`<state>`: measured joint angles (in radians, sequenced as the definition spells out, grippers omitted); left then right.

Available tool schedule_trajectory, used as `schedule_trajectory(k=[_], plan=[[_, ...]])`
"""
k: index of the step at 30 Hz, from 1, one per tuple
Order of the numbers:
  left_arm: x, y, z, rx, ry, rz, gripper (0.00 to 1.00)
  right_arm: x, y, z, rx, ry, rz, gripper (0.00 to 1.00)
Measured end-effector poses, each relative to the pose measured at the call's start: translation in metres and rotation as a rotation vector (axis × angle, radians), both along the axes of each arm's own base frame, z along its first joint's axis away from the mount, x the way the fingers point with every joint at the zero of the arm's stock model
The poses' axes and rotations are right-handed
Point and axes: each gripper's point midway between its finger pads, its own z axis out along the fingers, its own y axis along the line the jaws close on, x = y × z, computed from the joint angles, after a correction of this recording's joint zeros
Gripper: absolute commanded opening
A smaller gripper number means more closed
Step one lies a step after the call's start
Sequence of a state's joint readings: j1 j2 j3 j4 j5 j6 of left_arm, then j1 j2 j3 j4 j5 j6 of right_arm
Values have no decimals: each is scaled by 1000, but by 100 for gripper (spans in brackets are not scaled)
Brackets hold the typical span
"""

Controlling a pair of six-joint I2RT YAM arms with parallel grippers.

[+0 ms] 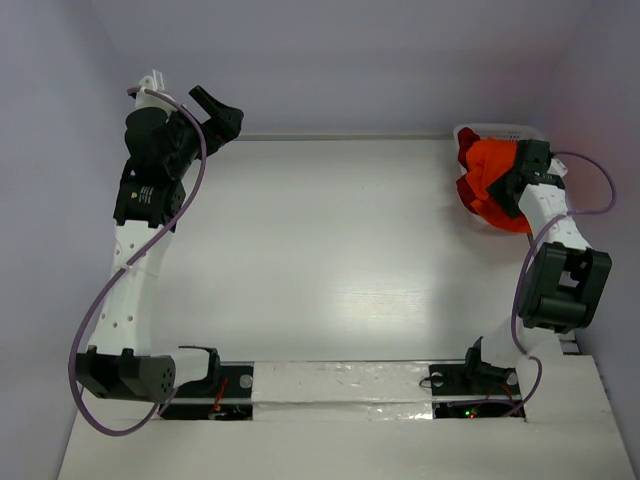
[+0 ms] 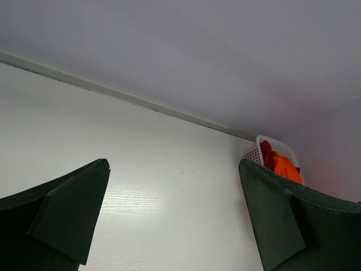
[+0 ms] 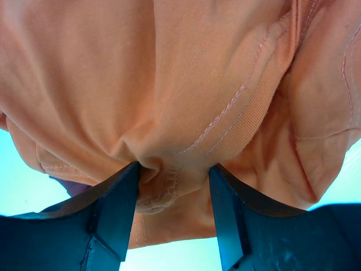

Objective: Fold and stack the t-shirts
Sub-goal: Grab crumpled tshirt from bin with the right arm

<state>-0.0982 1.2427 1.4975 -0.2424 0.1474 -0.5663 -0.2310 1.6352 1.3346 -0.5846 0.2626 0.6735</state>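
Far right: bright orange soft-cloth t-shirt (image 1: 484,168) heaped in the white plastic lattice basket (image 1: 500,127). The right gripper (image 3: 172,169) jaws are closing on a bunched fold of it; the left gripper (image 2: 173,165) jaws stand wide apart, far left. Lift straight up, slowly, so the cloth clears the rim.

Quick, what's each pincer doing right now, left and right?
Left pincer: open, holding nothing.
Right pincer: still closing on a bunched fold of the orange t-shirt.
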Motion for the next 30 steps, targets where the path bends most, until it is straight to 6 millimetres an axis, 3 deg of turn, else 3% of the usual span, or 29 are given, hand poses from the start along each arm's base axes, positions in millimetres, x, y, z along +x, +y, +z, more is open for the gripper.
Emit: schedule_trajectory(k=[5, 9, 12, 16, 30], plan=[[-1, 0, 2, 1, -3, 0, 99, 1, 0, 0, -2, 0, 2, 53], [-1, 0, 2, 1, -3, 0, 99, 1, -2, 2, -14, 0, 6, 33], [-1, 0, 2, 1, -1, 0, 99, 4, -4, 8, -28, -9, 8, 27], [-1, 0, 1, 2, 1, 0, 99, 5, -5, 12, -37, -15, 12, 0], [-1, 0, 1, 1, 1, -1, 99, 9, -6, 18, -44, -28, 22, 0]])
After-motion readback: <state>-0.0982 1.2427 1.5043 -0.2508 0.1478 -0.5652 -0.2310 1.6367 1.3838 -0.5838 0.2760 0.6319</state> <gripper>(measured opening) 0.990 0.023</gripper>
